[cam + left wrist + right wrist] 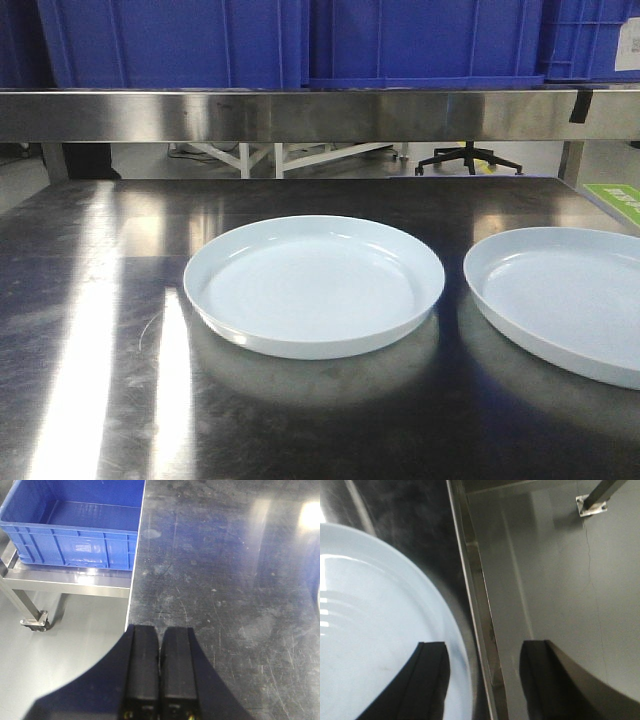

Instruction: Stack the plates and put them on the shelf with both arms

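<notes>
while plates [314, 285] lie unstacked, the right hand [483, 652] gapes.

Looks like a lab or industrial test bay, not a home kitchen: scratched stainless steel table [100, 330] with a steel shelf [300, 115] above it, and big blue plastic crates [170, 40] lined up on top. Beside the table another blue crate [75, 530] sits on a steel cart [75, 582] with a caster wheel [35, 623], over a plain grey floor [65, 655]. Through the gap under the shelf: an office chair base [468, 158] and white table legs [262, 155] further back.
</notes>
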Available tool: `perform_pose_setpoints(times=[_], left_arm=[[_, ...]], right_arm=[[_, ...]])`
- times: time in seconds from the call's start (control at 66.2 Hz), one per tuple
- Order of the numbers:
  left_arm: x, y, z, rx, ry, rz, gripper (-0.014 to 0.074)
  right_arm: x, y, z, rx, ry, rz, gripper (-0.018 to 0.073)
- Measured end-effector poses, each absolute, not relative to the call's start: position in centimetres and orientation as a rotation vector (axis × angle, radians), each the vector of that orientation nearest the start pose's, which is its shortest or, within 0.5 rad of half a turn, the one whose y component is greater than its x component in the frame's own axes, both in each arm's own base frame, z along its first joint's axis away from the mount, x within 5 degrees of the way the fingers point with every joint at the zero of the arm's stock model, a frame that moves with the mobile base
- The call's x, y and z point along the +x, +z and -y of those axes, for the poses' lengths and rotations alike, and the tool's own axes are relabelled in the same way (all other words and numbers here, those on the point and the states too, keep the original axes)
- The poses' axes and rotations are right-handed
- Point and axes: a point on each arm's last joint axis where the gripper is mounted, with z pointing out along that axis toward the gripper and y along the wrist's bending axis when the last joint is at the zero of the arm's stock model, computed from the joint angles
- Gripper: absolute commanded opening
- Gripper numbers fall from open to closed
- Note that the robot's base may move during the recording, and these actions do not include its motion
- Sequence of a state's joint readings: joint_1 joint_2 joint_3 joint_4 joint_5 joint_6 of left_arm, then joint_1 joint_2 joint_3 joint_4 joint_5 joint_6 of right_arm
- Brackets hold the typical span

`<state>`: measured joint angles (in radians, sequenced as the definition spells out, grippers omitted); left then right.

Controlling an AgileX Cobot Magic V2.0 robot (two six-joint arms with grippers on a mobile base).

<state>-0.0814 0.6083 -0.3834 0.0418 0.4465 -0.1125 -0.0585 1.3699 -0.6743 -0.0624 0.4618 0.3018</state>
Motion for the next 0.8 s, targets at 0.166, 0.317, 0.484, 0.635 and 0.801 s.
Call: perform_pose_setpoints(times=[0.166, 0.317, 0.484, 0.635, 0.801], left_arm=[[11.7, 25.3, 0.8, -0.003, -0.071, -2.156, 0.0083], [11.7, 25.3, 0.8, -0.003, -0.071, -2.156, 0.0083], [11.7, 25.3, 0.8, -0.003, -0.071, -2.157, 0.0083], [11.7, 25.3, 0.8, -0.003, -0.071, -2.157, 0.0083], [11.7, 25.3, 0.8, -0.003, -0.071, -2.157, 0.0083]], right_arm=[[24.5, 20.0, 1.8, 0.386, 0.005, -2.618, 0.0055], [25.4, 21.1, 2.1, 0.326, -0.039, -2.582, 0.0049], [26.5, 24.3, 2.3, 0.298, -0.067, -2.509, 0.0049], [27.0, 27.6, 1.8, 0.318, -0.009, -2.417, 0.0048], [27.6, 29.8, -1.6, 0.216, 0.106, -2.363, 0.0048]])
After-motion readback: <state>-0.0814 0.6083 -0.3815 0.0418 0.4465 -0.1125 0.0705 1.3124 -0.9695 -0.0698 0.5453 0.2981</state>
